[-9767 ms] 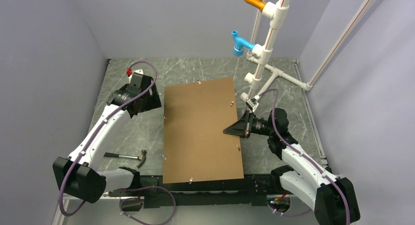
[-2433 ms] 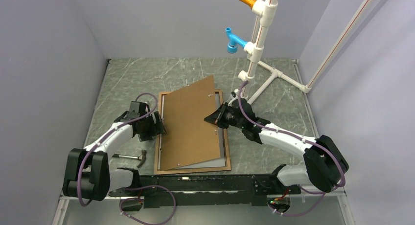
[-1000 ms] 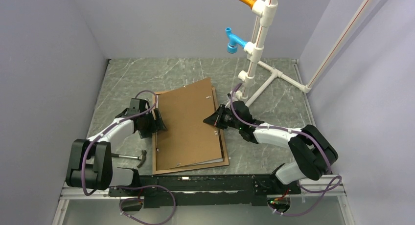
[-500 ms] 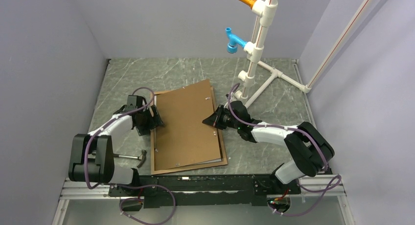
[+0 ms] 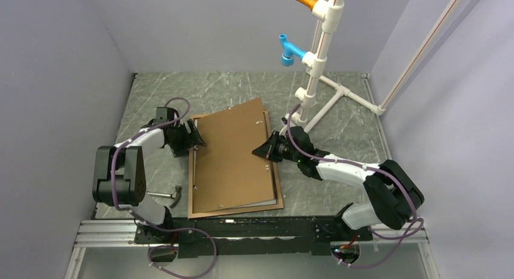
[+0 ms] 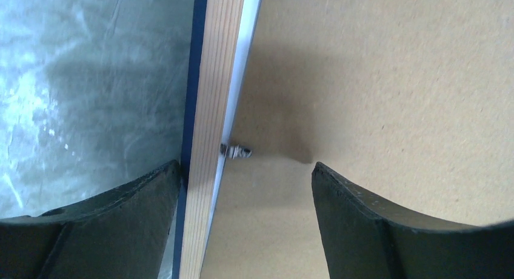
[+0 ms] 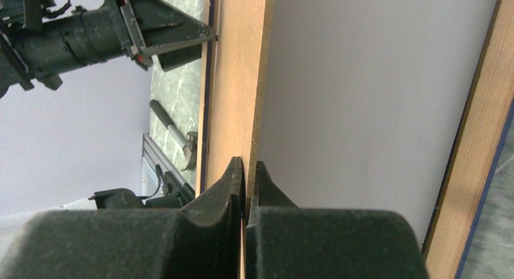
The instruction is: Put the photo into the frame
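Observation:
The frame [image 5: 233, 211] lies flat on the table, wood face up. A plain brown backing board [image 5: 233, 151] rests tilted over it. My right gripper [image 5: 268, 151] is shut on the board's right edge, its jaws pinching the thin edge [image 7: 247, 165]. Under the raised board a pale sheet [image 7: 376, 97] lies inside the frame's rail [image 7: 479, 139]; it looks like the photo's plain back. My left gripper [image 5: 193, 136] is open at the frame's left rail [image 6: 215, 79], one finger outside the rail and one over the board [image 6: 376, 79]. A white strip [image 6: 247, 42] and a small metal tab [image 6: 236, 150] show beside that rail.
A hammer [image 5: 163, 196] lies on the table left of the frame's near corner. A white pipe stand [image 5: 315, 67] with blue and orange fittings rises behind the right arm. Grey walls close in the sides and back.
My left gripper has slid a little farther along the frame's left rail. The frame and board have shifted slightly left. The right gripper keeps its hold on the board.

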